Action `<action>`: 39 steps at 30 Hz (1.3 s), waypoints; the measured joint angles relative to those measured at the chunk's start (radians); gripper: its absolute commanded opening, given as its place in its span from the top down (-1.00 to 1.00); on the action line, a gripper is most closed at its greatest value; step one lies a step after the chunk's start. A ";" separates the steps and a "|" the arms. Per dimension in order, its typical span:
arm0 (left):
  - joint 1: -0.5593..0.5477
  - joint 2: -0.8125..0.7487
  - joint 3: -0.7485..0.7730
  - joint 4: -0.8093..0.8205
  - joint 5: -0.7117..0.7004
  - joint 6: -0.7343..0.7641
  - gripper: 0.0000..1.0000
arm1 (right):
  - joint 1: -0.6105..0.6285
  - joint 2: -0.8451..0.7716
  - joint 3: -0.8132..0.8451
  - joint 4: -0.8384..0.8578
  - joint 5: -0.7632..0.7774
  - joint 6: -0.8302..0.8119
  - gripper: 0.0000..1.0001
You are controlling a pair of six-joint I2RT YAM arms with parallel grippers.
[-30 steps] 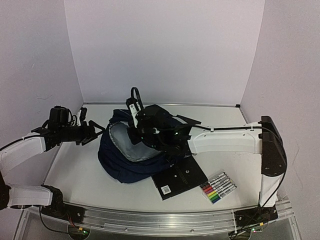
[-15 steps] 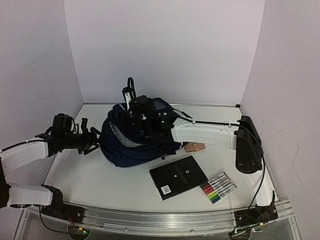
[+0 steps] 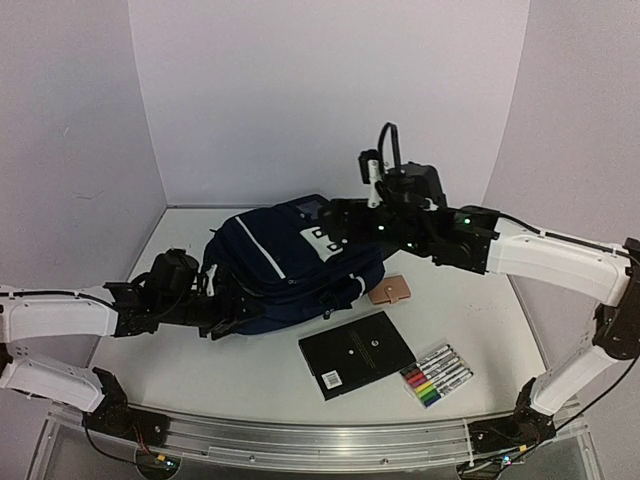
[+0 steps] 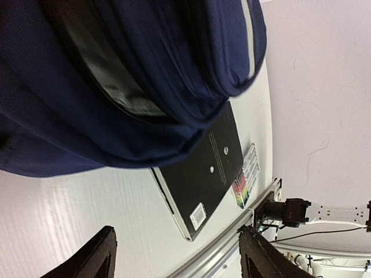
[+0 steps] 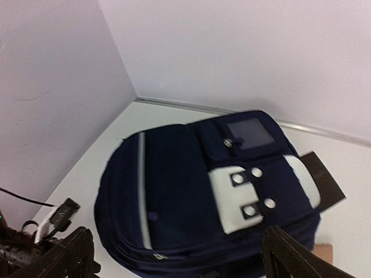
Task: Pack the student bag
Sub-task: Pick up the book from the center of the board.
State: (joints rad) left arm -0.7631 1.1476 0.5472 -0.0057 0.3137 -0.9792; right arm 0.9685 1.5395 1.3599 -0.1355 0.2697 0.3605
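Note:
The student bag (image 3: 285,262) is a large navy backpack with a white stripe and a white patch. It lies front-up in the middle of the table. My left gripper (image 3: 228,305) is low at the bag's near left edge, open, nothing between its fingers (image 4: 101,258). In the left wrist view the bag (image 4: 116,75) fills the upper part, with the table below it. My right gripper (image 3: 338,222) hovers above the bag's far right end, jaws wide open and empty. The right wrist view looks down on the bag (image 5: 185,191) from a clear height above it.
A black notebook (image 3: 357,352) lies in front of the bag, and a pack of coloured markers (image 3: 437,375) sits to its right. A small tan wallet (image 3: 390,291) rests by the bag's right side. White walls close in the left, back and right.
My right gripper opened, let go of the bag and pulled up and to the right. The bag settled flat with its front up. My left arm swung in toward the bag's near left edge.

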 measured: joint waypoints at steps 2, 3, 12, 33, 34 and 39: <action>-0.071 0.038 0.002 0.033 -0.047 -0.046 -0.44 | -0.060 -0.054 -0.104 -0.014 -0.037 0.047 -0.97; -0.102 0.067 0.005 0.047 -0.065 -0.069 -0.45 | -0.092 -0.072 -0.159 -0.024 -0.058 0.071 -0.97; -0.216 0.367 0.096 0.126 -0.095 -0.220 -0.45 | -0.238 -0.087 -0.488 -0.102 -0.292 0.194 -0.96; -0.253 0.563 0.308 -0.015 0.000 -0.193 -0.49 | -0.294 0.043 -0.628 0.033 -0.595 0.219 -0.64; -0.257 0.568 0.310 -0.016 0.001 -0.189 -0.49 | -0.294 0.045 -0.628 0.038 -0.602 0.220 -0.63; -0.263 0.617 0.335 -0.019 0.028 -0.164 -0.42 | -0.297 0.046 -0.637 0.056 -0.642 0.228 -0.55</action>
State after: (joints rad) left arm -1.0265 1.7643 0.8823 -0.0251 0.3419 -1.1435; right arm 0.6720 1.5852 0.7232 -0.0790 -0.3718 0.5888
